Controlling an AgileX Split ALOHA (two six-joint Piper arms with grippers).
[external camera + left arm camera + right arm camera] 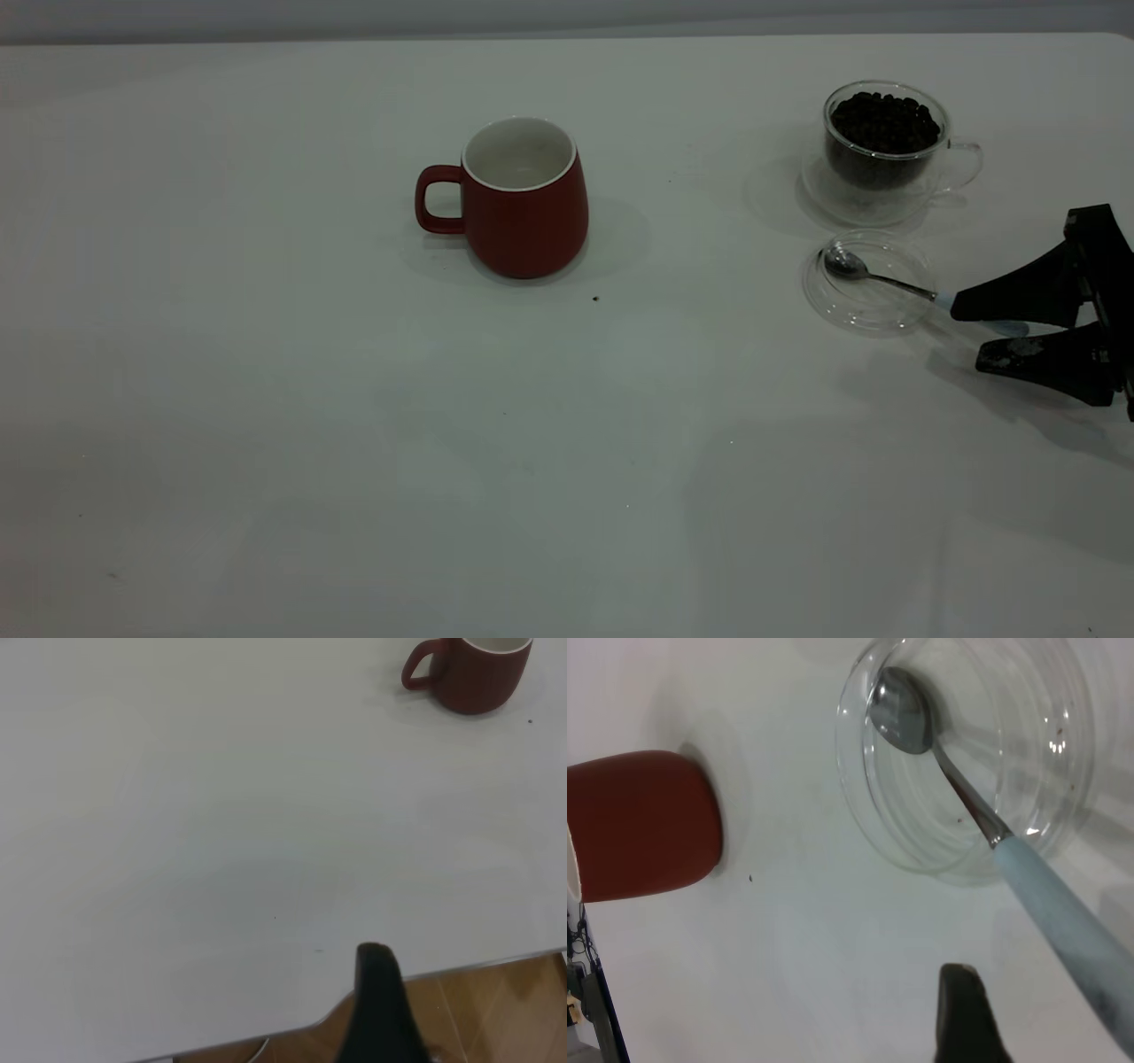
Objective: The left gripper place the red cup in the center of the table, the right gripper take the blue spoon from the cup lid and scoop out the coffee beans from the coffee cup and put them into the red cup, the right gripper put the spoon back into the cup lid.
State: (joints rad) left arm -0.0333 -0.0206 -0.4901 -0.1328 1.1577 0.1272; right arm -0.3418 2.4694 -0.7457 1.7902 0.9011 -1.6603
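Note:
The red cup (pixel 523 213) stands upright and empty in the middle of the table (pixel 354 443), handle to the left. It also shows in the left wrist view (pixel 474 678) and the right wrist view (pixel 642 824). The coffee cup (pixel 886 168), full of coffee beans (pixel 886 120), stands at the far right. In front of it lies the cup lid (pixel 828 306) with the blue spoon (pixel 886 281) in it. The right gripper (pixel 974 334) is open, low at the table, its two fingers either side of the spoon's pale blue handle (pixel 1063 912). One left finger (pixel 381 1010) shows beyond the table's edge.
The table's near edge and a wooden floor (pixel 496 1010) show in the left wrist view. A tiny dark speck (pixel 594 299) lies in front of the red cup. The left gripper is out of the exterior view.

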